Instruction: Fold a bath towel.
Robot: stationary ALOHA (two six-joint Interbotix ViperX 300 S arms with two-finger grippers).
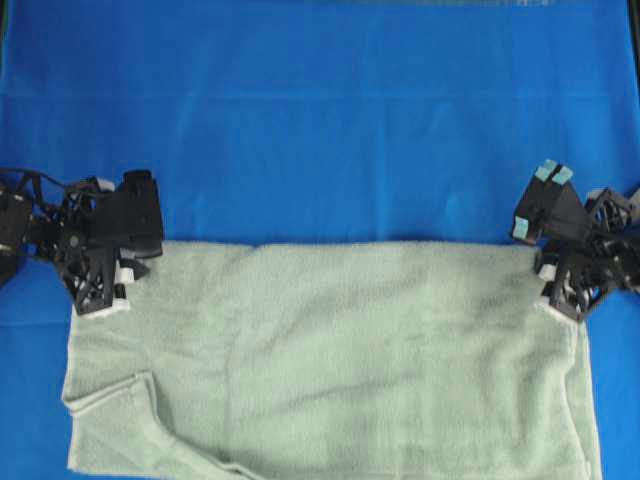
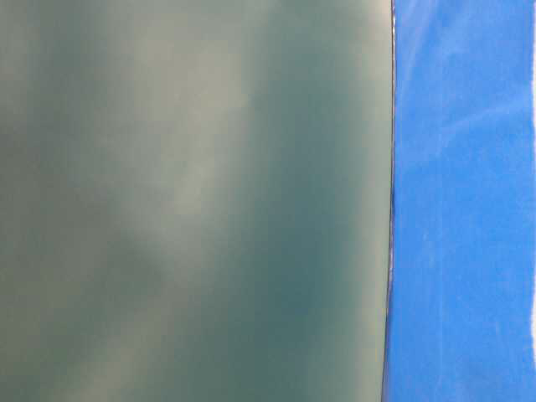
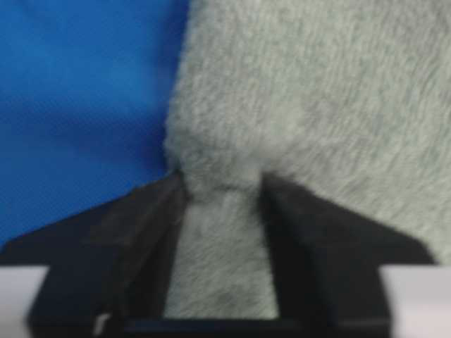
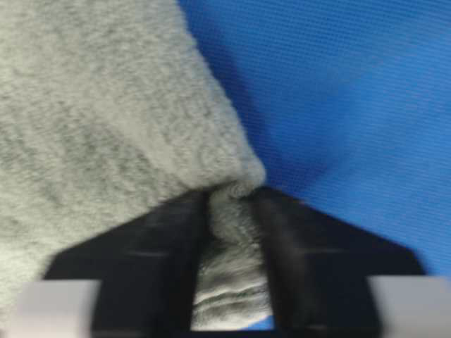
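The pale sage-green bath towel (image 1: 340,350) lies across the lower half of the overhead view, its far edge straight and taut between the two grippers. My left gripper (image 1: 118,280) is shut on the towel's far left corner (image 3: 222,232). My right gripper (image 1: 553,290) is shut on the far right corner (image 4: 236,239). In both wrist views terry cloth is pinched between the black fingers (image 3: 148,246) (image 4: 162,260). A fold of the near left corner (image 1: 140,400) is turned over. In the table-level view the towel (image 2: 193,201) fills most of the frame as a blurred grey-green sheet.
The bright blue cloth (image 1: 320,120) covers the table beyond and beside the towel. It also shows at the right of the table-level view (image 2: 461,201). The towel runs off the bottom edge of the overhead view.
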